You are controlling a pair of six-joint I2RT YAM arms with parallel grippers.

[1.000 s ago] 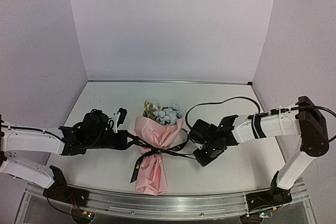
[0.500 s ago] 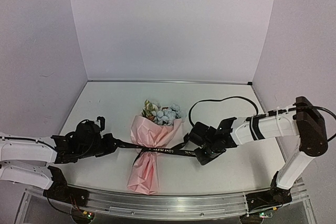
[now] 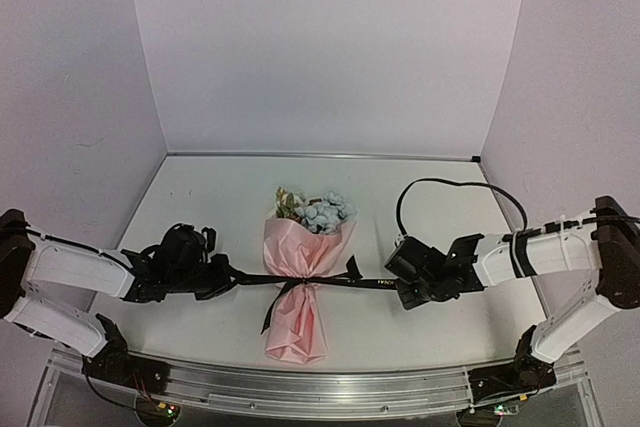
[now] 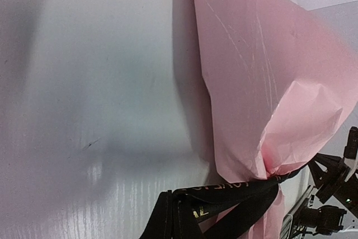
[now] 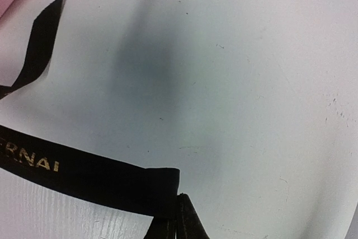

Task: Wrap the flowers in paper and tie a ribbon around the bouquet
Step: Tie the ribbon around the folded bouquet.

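Note:
The bouquet lies mid-table, its flowers (image 3: 315, 212) pointing away and the pink paper (image 3: 298, 307) pinched in at the waist. The black ribbon (image 3: 350, 283) runs taut and straight through a knot at that waist. At the ribbon's left end my left gripper (image 3: 226, 277) is shut on it, and at the right end my right gripper (image 3: 403, 287) is shut on it too. In the left wrist view the ribbon (image 4: 235, 186) leads from my gripper (image 4: 170, 200) to the cinched paper (image 4: 251, 82). The right wrist view shows my gripper (image 5: 178, 200) clamping the ribbon (image 5: 84, 172), with a loose tail (image 5: 39, 48) beyond.
A black cable (image 3: 450, 185) loops over the table behind the right arm. The aluminium rail (image 3: 300, 387) runs along the near edge. Walls close in the back and both sides. A loose ribbon tail (image 3: 273, 312) hangs across the paper's lower left.
The grippers have drawn apart, the left one staying about where it was and the right one rightward. The slack ribbon has become a straight taut line, and the paper's waist is pinched tighter.

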